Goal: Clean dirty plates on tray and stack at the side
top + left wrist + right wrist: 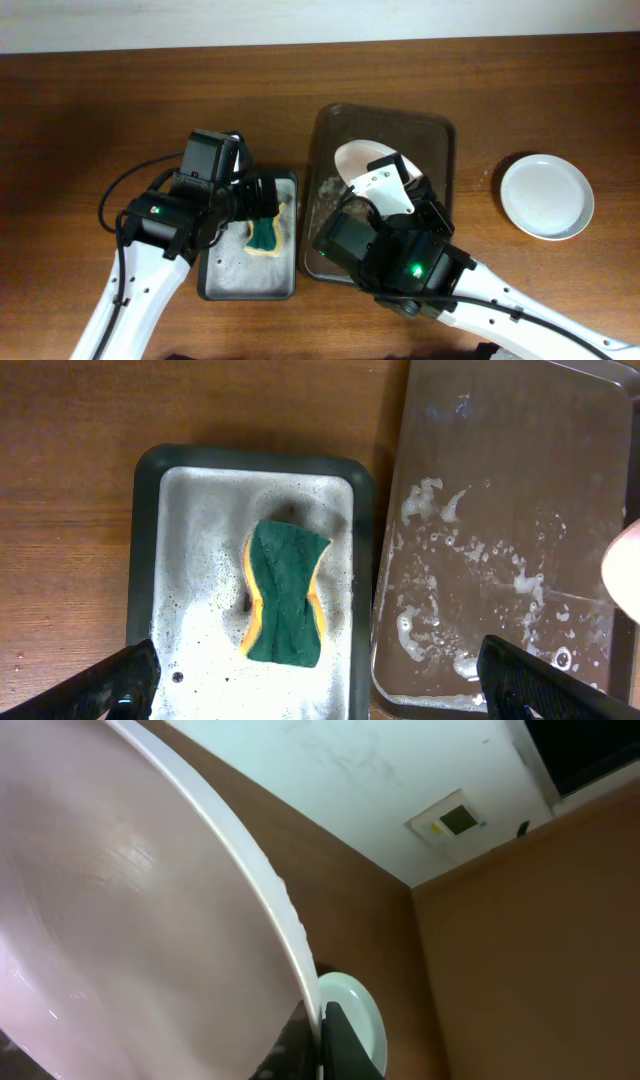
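Observation:
My right gripper (388,188) is shut on the rim of a white plate (357,158) and holds it tilted above the dark brown tray (440,135). In the right wrist view the plate (130,920) fills the left side, with its rim pinched between my fingers (322,1030). A second white plate (546,196) lies flat on the table to the right; it also shows in the right wrist view (362,1015). A third plate is not in view. My left gripper (330,685) is open and empty above a green and yellow sponge (285,592).
The sponge (264,236) lies in a smaller grey metal tray (220,280), left of the brown tray. The brown tray's floor (500,510) is wet with soap foam. A black cable loops by the left arm (115,200).

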You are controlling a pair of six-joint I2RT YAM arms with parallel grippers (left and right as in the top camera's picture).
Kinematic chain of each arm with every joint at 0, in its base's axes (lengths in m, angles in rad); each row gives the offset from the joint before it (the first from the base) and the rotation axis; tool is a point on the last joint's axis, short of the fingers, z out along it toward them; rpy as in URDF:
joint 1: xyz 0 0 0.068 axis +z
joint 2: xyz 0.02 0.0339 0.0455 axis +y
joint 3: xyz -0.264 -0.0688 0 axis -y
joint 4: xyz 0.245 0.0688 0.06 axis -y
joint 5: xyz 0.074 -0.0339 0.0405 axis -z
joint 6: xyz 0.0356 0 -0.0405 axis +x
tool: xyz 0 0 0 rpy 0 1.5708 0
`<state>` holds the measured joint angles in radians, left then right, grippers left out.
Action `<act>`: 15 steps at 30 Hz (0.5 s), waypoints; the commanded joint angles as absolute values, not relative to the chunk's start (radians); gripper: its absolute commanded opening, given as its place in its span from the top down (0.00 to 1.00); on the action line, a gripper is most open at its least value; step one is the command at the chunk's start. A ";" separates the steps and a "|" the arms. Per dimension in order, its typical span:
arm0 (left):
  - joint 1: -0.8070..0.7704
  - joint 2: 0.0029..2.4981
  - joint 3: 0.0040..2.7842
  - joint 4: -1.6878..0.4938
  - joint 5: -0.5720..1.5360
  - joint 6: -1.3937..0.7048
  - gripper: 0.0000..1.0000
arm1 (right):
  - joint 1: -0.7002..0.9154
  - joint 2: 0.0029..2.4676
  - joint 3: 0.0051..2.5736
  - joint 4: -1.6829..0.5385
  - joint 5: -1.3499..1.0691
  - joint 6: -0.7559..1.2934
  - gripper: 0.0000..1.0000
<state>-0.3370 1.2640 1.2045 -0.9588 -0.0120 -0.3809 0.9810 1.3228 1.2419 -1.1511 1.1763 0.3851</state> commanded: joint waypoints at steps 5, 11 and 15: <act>-0.331 1.254 1.213 -0.961 -0.023 -0.365 0.01 | 0.931 1.319 1.246 -1.088 1.084 0.352 0.96; -0.331 1.254 1.213 -0.961 -0.023 -0.365 0.01 | 0.813 1.327 1.246 -1.106 0.937 0.495 0.96; -0.331 1.254 1.213 -0.961 -0.023 -0.365 0.01 | 0.458 1.325 1.246 -1.003 0.479 0.476 0.96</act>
